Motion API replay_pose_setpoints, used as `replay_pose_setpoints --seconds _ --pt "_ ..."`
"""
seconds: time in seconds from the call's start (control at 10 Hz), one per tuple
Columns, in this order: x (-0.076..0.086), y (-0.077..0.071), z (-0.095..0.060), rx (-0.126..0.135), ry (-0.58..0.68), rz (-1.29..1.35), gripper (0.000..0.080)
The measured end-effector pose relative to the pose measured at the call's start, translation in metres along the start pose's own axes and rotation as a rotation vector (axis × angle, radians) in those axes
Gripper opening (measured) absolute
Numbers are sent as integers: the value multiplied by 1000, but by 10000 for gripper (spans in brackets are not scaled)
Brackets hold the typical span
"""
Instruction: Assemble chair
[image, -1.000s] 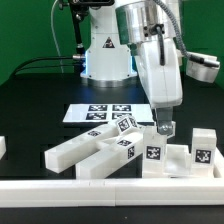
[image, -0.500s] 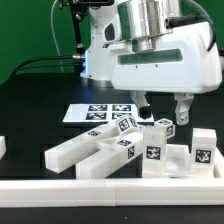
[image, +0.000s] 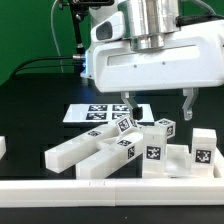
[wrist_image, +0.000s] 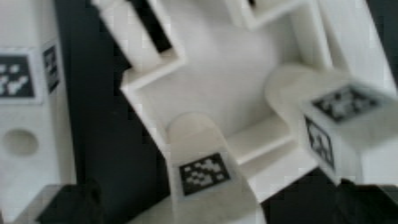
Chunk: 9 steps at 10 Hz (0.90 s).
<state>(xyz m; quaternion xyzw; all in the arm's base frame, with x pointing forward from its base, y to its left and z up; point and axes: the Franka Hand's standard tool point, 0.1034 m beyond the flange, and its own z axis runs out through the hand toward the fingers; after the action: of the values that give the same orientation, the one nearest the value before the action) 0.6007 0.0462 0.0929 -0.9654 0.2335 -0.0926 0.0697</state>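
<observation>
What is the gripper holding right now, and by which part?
Nothing. The gripper hangs open above the chair pieces, with nothing between its fingers.

White arm (image: 104, 22), silver wrist cylinder (image: 150, 20), broad white tool (image: 157, 103), two grey fingers (image: 187, 102).

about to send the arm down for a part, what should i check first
1. Claw open: ok, fingers spread wide.
2. Claw empty: ok, nothing between the fingers.
3. Claw above the chair parts: ok, it hangs over the pile.
4. Parts lying apart for a clean grip: not ok, long bars and cubes crowd together.
5. Which part sits right under the claw: cannot tell.
</observation>
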Motion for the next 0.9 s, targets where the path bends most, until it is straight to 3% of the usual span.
replay_pose_setpoints --seconds 0.3,0.8,0.9 --pt "-9 15 7 -24 67 -287 649" --pt "-11 24 7 -37 103 -311 649" --pt "-6 25 2 -50 257 -339 649"
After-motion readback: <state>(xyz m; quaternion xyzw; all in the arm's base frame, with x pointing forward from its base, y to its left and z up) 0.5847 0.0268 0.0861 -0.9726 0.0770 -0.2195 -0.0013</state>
